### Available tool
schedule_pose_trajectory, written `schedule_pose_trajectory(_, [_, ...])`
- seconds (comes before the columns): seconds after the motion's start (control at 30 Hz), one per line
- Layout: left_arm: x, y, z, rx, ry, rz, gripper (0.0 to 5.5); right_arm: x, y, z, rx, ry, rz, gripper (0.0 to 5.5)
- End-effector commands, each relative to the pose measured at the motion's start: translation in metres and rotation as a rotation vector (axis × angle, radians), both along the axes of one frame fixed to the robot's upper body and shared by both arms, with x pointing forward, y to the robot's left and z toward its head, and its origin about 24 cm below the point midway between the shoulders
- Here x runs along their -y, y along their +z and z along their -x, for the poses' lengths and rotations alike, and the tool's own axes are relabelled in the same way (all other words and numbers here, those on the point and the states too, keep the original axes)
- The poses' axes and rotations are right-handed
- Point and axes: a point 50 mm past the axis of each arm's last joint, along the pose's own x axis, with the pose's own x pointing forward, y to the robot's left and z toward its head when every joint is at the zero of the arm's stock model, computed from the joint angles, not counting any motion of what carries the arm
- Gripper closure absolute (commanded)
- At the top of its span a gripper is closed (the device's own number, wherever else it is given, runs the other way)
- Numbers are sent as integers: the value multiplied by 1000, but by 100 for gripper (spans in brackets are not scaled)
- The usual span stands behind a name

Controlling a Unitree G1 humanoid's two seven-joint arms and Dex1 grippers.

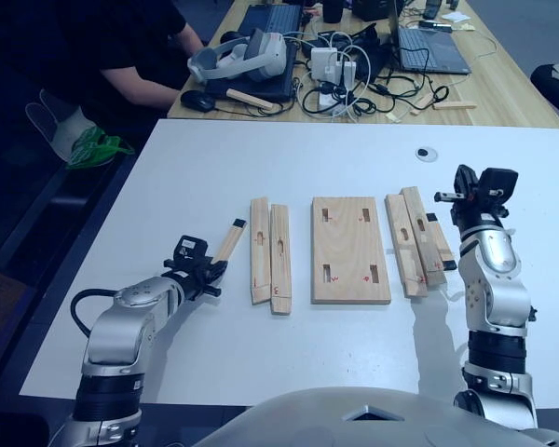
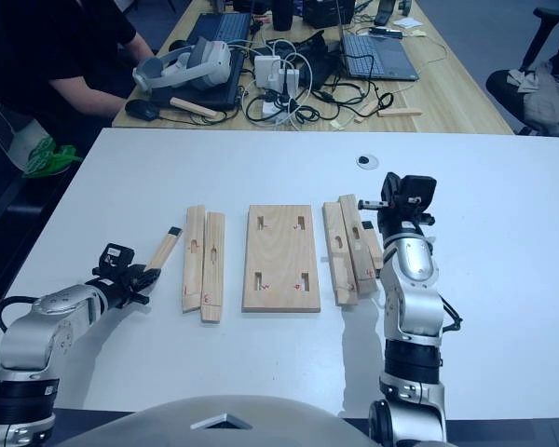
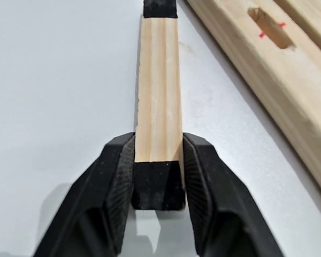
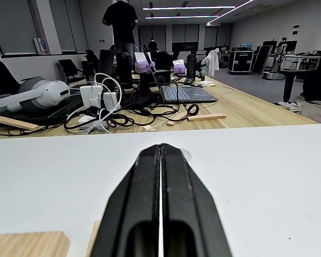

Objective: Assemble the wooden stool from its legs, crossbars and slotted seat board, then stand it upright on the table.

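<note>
Left claw (image 3: 158, 150) pinches the black-capped end of a slim wooden bar (image 3: 159, 80) on the tabletop (image 1: 261, 168); it looks light, stiff, best held across its narrow sides; right claw (image 4: 160, 155) is pressed together

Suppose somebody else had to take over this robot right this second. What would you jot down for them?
Left gripper: shut on the near black-tipped end of a crossbar, which lies flat on the table at the far left.
Right gripper: shut, empty, beside the right pile.
Parts: the seat board lies flat in the middle, with two legs to its left. The right pile holds more legs and what looks like a second crossbar.
Done: nothing joined.
Left: fit crossbars into legs, legs into seat board, then stand the stool upright.
</note>
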Motion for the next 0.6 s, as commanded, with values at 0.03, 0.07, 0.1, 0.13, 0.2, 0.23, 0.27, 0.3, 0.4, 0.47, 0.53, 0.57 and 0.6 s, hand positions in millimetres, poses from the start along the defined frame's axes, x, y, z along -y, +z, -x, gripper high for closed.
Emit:
schedule_pose_trajectory(0.03, [-5, 7, -16, 87, 86, 39, 422, 0, 25, -17, 39, 85, -4, 520])
schedule_pose_trajectory(0.07, [-6, 20, -28, 180, 90, 49, 422, -6, 31, -24, 36, 142, -29, 502])
schedule_pose_trajectory(0.1, [-7, 31, -38, 259, 87, 66, 422, -12, 36, -29, 34, 195, -55, 483])
schedule_pose_trajectory(0.13, [-6, 40, -45, 321, 80, 79, 422, -17, 40, -33, 29, 247, -88, 468])
schedule_pose_trajectory(0.2, [-1, 66, -62, 479, 22, 96, 422, -33, 53, -37, 35, 398, -196, 433])
schedule_pose_trajectory(0.23, [1, 74, -67, 535, -1, 99, 422, -39, 58, -37, 38, 458, -233, 413])
schedule_pose_trajectory(0.27, [5, 87, -73, 606, -31, 114, 422, -45, 65, -35, 47, 534, -278, 400])
schedule_pose_trajectory(0.3, [10, 98, -79, 674, -66, 133, 422, -51, 74, -32, 64, 610, -329, 383])
schedule_pose_trajectory(0.4, [33, 132, -92, 853, -175, 196, 422, -64, 101, -21, 118, 824, -471, 333])
schedule_pose_trajectory(0.47, [52, 147, -96, 940, -275, 245, 422, -72, 114, -16, 138, 939, -536, 296])
schedule_pose_trajectory(0.53, [74, 156, -97, 998, -407, 294, 422, -79, 127, -15, 165, 1014, -610, 259])
schedule_pose_trajectory(0.57, [83, 157, -96, 1009, -472, 302, 422, -82, 133, -14, 178, 1047, -650, 247])
schedule_pose_trajectory(0.6, [88, 155, -96, 1011, -518, 301, 422, -83, 137, -14, 187, 1070, -680, 232])
